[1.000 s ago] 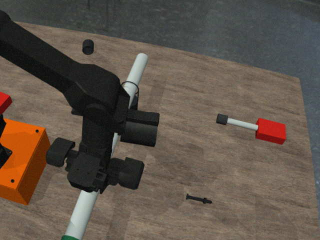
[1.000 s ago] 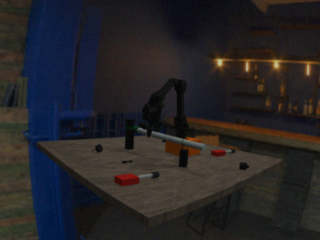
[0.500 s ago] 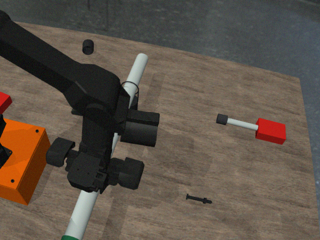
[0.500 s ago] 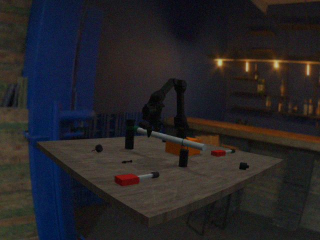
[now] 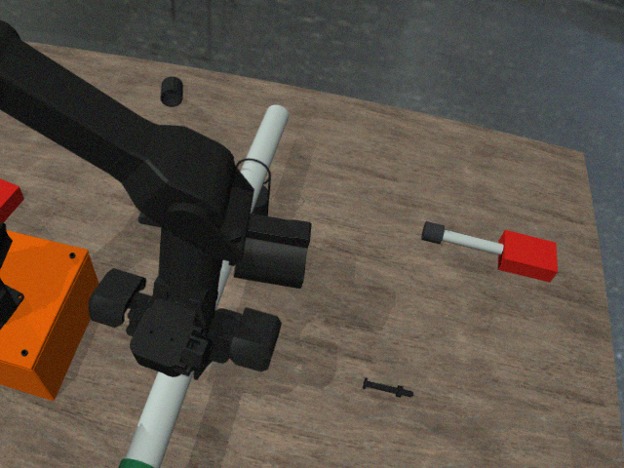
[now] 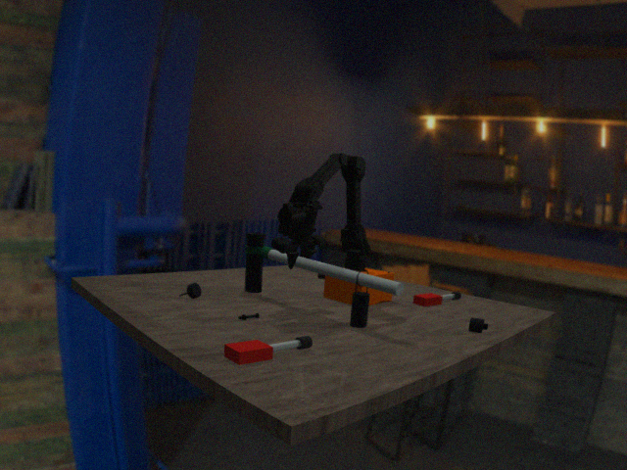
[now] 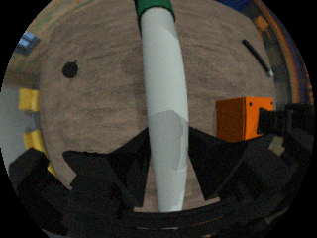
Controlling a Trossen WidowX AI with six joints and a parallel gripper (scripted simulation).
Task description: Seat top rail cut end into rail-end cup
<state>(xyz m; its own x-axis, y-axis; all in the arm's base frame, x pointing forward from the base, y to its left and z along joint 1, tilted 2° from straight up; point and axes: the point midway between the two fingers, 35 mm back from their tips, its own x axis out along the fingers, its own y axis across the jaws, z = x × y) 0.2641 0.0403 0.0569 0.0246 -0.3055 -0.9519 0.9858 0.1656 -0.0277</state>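
Our gripper (image 5: 174, 372) (image 6: 292, 255) (image 7: 165, 129) grips the rail (image 5: 161, 417) (image 6: 334, 271) (image 7: 165, 74). We see its far end meeting the green cup (image 5: 136, 463) (image 6: 265, 251) (image 7: 156, 4) beside the big post (image 6: 253, 270).

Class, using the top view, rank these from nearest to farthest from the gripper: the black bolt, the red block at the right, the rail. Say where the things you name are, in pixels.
1. Rail (image 5: 163, 412) (image 6: 334, 271) (image 7: 165, 74), between the gripper's (image 5: 174, 370) (image 6: 292, 255) (image 7: 168, 166) fingers.
2. Black bolt (image 5: 387, 387) (image 6: 248, 316), lower right.
3. Red block (image 5: 527, 253) (image 6: 248, 352), far right.

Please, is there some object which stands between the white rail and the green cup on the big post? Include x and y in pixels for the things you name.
Nothing visible stands between them: the white rail (image 5: 158, 417) (image 6: 329, 269) (image 7: 165, 84) already meets the green cup (image 5: 136, 463) (image 6: 265, 250) (image 7: 155, 6). How deep it sits inside cannot be seen. The gripper (image 7: 165, 129) holds the rail.
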